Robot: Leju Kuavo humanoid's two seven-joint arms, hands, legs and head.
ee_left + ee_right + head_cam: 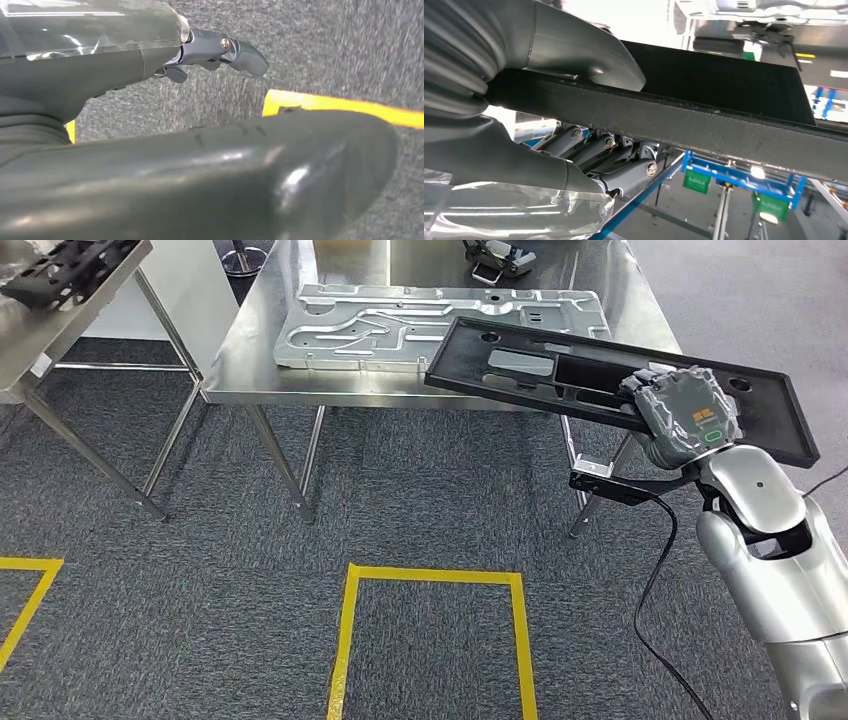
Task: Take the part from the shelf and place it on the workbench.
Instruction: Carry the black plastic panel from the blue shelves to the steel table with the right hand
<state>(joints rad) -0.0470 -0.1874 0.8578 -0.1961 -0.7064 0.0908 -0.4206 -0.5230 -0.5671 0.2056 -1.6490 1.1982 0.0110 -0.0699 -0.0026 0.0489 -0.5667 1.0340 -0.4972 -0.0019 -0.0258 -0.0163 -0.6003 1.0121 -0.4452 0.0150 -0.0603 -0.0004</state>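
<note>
Right arm (775, 570) closest to the head cam, silver, coming up from the lower right w/ a black cable trailing off it. Right hand (688, 410) is clamped on the black part (560, 365), a long flat black panel w/ cutouts. Wrist cam confirms the grasp: thumb (594, 52) over one face of the panel, fingers (599, 155) curled under the other, edge of the part (704, 125) running straight through the grip. Part is up in the air, tilted, far end over the middle of the steel workbench's front edge, near end hanging out past the bench edge above the carpet. On the bench just beside it: a stamped silver metal plate (400, 325), lying flat. Left hand (220, 50) over grey carpet and yellow floor tape (345, 107), fingers loosely curled, holding nothing. Yellow tape box (430, 635) on the floor in front of the bench. Second table (60, 325) far left w/ a dark part on it.
</note>
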